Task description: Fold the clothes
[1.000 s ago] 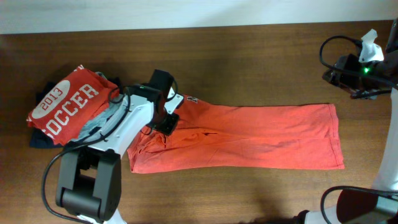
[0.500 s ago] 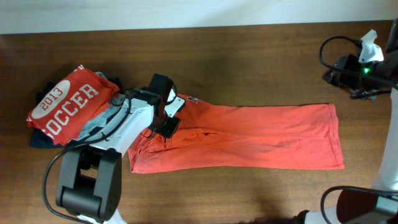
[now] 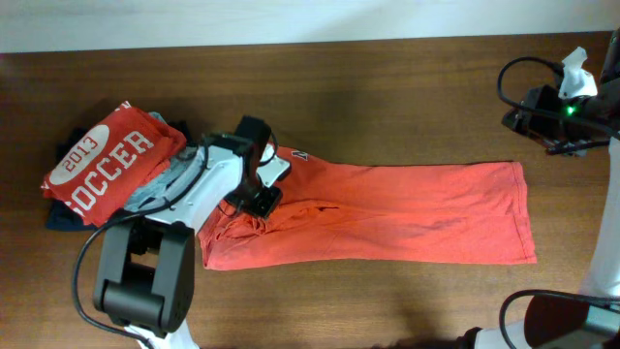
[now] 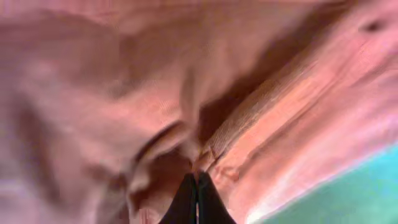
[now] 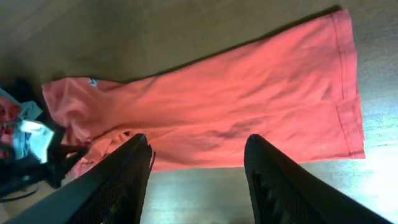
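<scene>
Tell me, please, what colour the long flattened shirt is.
The long shirt is orange-red; best seen overhead.

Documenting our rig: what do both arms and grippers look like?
Left arm: white links, black joints and base, black cables. Left gripper: slim black fingers. Right arm: white links, black joints, green light, looping black cable. Right gripper: broad black fingers.

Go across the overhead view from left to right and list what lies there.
Red "2013 SOCCER" shirt atop a folded pile → orange-red T-shirt spread lengthwise → right arm at the far right edge. The left arm overlaps both garments, so it is left out.
</scene>
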Available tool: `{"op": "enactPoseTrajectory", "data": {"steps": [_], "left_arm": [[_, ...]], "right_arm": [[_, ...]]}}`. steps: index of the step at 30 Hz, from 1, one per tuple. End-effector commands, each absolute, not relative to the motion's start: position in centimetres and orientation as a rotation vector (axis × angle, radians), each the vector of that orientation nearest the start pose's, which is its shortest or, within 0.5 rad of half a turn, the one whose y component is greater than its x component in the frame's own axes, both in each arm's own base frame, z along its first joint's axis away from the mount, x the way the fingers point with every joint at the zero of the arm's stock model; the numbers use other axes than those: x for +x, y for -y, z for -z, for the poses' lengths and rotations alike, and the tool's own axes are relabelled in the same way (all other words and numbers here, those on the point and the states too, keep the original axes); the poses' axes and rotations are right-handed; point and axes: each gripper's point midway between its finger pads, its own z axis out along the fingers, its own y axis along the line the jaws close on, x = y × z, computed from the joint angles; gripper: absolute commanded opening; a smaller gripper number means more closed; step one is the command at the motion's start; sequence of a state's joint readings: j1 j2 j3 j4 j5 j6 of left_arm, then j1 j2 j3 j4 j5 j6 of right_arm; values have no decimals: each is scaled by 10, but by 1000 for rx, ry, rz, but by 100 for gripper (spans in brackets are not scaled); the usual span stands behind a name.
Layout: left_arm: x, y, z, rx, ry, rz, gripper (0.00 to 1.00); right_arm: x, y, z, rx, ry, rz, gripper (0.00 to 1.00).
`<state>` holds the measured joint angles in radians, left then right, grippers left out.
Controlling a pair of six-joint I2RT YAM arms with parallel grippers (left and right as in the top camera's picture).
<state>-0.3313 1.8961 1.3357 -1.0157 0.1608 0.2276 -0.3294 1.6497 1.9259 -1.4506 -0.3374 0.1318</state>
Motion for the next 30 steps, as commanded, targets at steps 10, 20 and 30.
{"op": "enactPoseTrajectory", "data": {"steps": [10,20,30], "left_arm": [[303,197,-110,902,-2913,611,1],[266,231,-110,1038,-2946,626,6],[267,199,-102,993,-3045,361,38]], "right_arm": [[352,61,-280,527,-2644,-392,52],[352,61,-280,526,-2644,-392,51],[353,61,-281,525,-2640,-391,51]]}}
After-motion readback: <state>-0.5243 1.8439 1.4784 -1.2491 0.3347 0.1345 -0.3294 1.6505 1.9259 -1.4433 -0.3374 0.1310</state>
